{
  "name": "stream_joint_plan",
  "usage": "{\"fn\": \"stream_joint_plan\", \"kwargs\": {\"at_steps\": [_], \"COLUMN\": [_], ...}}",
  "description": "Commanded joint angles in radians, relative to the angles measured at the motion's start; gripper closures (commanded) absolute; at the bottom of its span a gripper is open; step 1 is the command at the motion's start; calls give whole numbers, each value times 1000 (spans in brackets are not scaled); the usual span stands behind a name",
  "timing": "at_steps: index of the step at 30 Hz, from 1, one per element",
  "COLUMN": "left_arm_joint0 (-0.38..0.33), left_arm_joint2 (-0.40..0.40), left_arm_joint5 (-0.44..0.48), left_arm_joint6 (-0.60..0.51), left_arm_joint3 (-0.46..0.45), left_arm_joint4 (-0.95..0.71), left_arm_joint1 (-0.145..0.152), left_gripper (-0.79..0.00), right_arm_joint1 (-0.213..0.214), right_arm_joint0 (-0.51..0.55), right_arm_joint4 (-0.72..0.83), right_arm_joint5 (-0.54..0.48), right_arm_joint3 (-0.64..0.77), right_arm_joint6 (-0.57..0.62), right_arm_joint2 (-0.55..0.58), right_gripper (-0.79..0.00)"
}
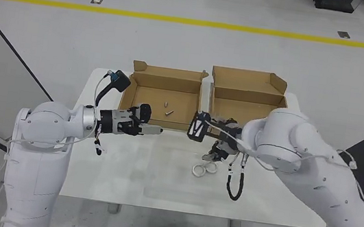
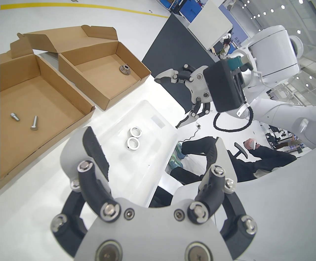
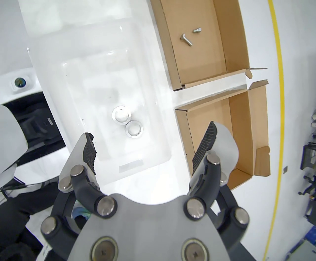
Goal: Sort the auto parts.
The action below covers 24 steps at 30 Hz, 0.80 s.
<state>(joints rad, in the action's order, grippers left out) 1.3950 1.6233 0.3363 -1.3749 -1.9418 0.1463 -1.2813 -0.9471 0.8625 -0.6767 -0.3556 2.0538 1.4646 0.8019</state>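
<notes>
Two silver rings [image 1: 205, 168] lie side by side on the white table [image 1: 126, 168], in a shallow clear tray [image 2: 170, 131]. The left cardboard box [image 1: 164, 92] holds two bolts [image 2: 34, 123] [image 3: 187, 39]. A dark round flange [image 2: 125, 69] sits in the right box [image 1: 246, 98]. My left gripper [image 1: 154, 130] hangs open and empty over the table in front of the left box. My right gripper [image 1: 213, 152] is open and empty just above and behind the rings [image 3: 127, 122]. In the left wrist view the right gripper [image 2: 177, 101] shows with its jaws spread.
Both boxes stand open at the table's back edge with their lids folded back. Bare table stretches in front of my left gripper [image 2: 154, 150] and along the near edge. A black cable [image 1: 234, 182] loops down from the right arm beside the rings.
</notes>
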Motion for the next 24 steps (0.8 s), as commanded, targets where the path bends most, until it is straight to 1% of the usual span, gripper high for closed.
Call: {"fn": "stream_joint_plan", "kwargs": {"at_steps": [1, 3, 6, 11, 15, 19, 21, 24], "left_arm_joint0": [0, 0, 0, 0, 0, 0, 0, 0], "left_arm_joint2": [0, 0, 0, 0, 0, 0, 0, 0], "left_arm_joint5": [0, 0, 0, 0, 0, 0, 0, 0], "left_arm_joint6": [0, 0, 0, 0, 0, 0, 0, 0], "left_arm_joint3": [0, 0, 0, 0, 0, 0, 0, 0], "left_arm_joint4": [0, 0, 0, 0, 0, 0, 0, 0], "left_arm_joint1": [0, 0, 0, 0, 0, 0, 0, 0], "left_gripper": [-785, -785, -785, -785, -785, -785, -785, -785], "right_arm_joint1": [-2, -8, -16, -37, -61, -83, -92, -107], "right_arm_joint0": [-106, -193, -291, -399, -456, -494, -505, -491], "right_arm_joint4": [38, 78, 142, 234, 274, 296, 302, 297], "right_arm_joint5": [-1, -4, -21, -59, -72, -84, -88, -88], "right_arm_joint3": [-36, -77, -142, -223, -273, -312, -327, -350], "right_arm_joint6": [-1, -4, -21, -59, -72, -84, -88, -88], "right_arm_joint2": [-121, -222, -351, -495, -568, -616, -632, -632], "right_gripper": [-785, -785, -785, -785, -785, -785, -785, -785]}}
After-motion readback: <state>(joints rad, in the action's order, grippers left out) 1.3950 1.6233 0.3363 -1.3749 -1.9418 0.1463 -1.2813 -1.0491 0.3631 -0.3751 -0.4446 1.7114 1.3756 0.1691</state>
